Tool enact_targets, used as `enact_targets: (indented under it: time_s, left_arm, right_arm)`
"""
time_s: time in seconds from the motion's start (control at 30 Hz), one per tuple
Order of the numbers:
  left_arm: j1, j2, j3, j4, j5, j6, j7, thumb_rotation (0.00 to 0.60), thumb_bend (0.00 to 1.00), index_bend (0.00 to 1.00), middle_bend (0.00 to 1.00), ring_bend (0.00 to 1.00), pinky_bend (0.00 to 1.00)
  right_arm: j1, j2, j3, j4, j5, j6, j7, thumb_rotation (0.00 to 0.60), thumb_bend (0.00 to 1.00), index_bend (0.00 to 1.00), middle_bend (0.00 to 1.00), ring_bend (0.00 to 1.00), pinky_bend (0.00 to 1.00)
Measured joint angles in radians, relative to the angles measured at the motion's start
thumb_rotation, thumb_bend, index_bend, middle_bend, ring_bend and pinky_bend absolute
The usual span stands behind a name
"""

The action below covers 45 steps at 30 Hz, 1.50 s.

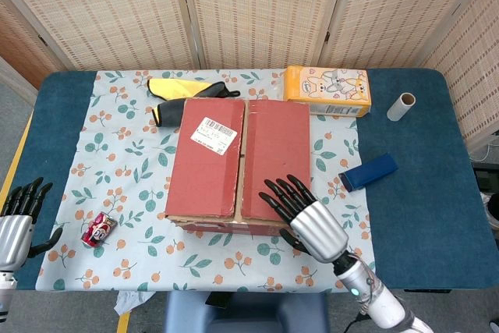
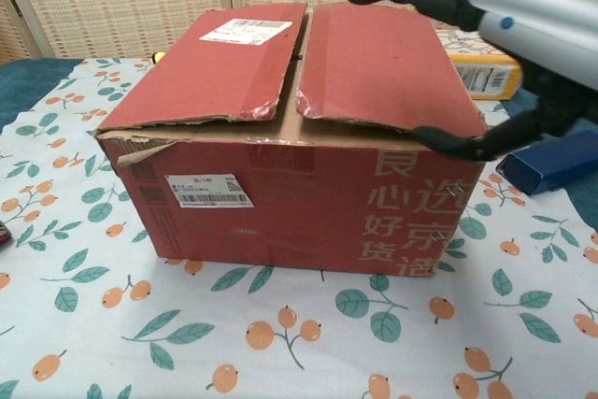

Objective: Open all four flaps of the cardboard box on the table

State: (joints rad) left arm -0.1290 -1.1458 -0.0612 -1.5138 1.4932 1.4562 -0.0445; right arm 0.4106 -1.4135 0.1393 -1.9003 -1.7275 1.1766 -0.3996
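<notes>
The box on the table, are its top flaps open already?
No, the two top flaps of the red cardboard box lie flat and closed, and the right hand is only above one.

One cardboard box (image 1: 240,163), one can (image 1: 99,228), one tissue pack (image 1: 327,90), one cardboard tube (image 1: 401,106), one blue case (image 1: 369,171).

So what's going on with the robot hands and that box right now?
Right robot hand open over box, near right flap. Left robot hand open, off to the side. Top flaps shut. Nothing blocking.
</notes>
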Motion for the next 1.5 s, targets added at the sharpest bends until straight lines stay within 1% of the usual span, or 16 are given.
enact_targets:
  time_s: [0.2,0.5,0.7,1.0,1.13,1.27,1.37,1.5]
  left_arm:
    - [-0.004,0.006,0.003,-0.004,-0.006,-0.013,-0.014,0.6,0.36,0.0,0.0,0.0,0.0]
    - [-0.001,0.02,0.008,-0.006,0.005,-0.007,-0.059,0.6,0.36,0.0,0.0,0.0,0.0]
    - [0.002,0.024,0.015,-0.009,0.008,-0.007,-0.053,0.6,0.36,0.0,0.0,0.0,0.0]
    - [0.004,0.026,0.012,-0.007,0.002,-0.005,-0.072,0.6,0.36,0.0,0.0,0.0,0.0]
    - [0.004,0.026,0.012,-0.004,0.002,-0.004,-0.07,0.6,0.36,0.0,0.0,0.0,0.0]
    - [0.001,0.023,0.011,-0.002,0.0,-0.007,-0.055,0.6,0.36,0.0,0.0,0.0,0.0]
    - [-0.003,0.019,0.01,-0.001,-0.002,-0.011,-0.033,0.6,0.36,0.0,0.0,0.0,0.0]
    - [-0.008,0.011,0.009,-0.001,-0.008,-0.02,0.004,0.6,0.36,0.0,0.0,0.0,0.0]
  right_arm:
    - [0.061,-0.073,0.031,0.043,0.044,-0.039,0.0,0.6,0.41,0.0,0.0,0.0,0.0]
    - [0.124,-0.15,0.057,0.112,0.107,-0.073,-0.032,0.6,0.41,0.0,0.0,0.0,0.0]
    - [0.157,-0.18,0.071,0.149,0.141,-0.082,-0.036,0.6,0.41,0.0,0.0,0.0,0.0]
    - [0.196,-0.214,0.096,0.197,0.144,-0.054,0.003,0.6,0.41,0.0,0.0,0.0,0.0]
    - [0.193,-0.202,0.094,0.186,0.119,-0.01,0.023,0.6,0.41,0.0,0.0,0.0,0.0]
    - [0.171,-0.159,0.084,0.143,0.089,0.049,0.025,0.6,0.41,0.0,0.0,0.0,0.0]
    - [0.138,-0.114,0.071,0.104,0.061,0.107,0.019,0.6,0.41,0.0,0.0,0.0,0.0]
    - [0.065,-0.038,0.038,0.064,0.007,0.224,0.017,0.6,0.41,0.0,0.0,0.0,0.0]
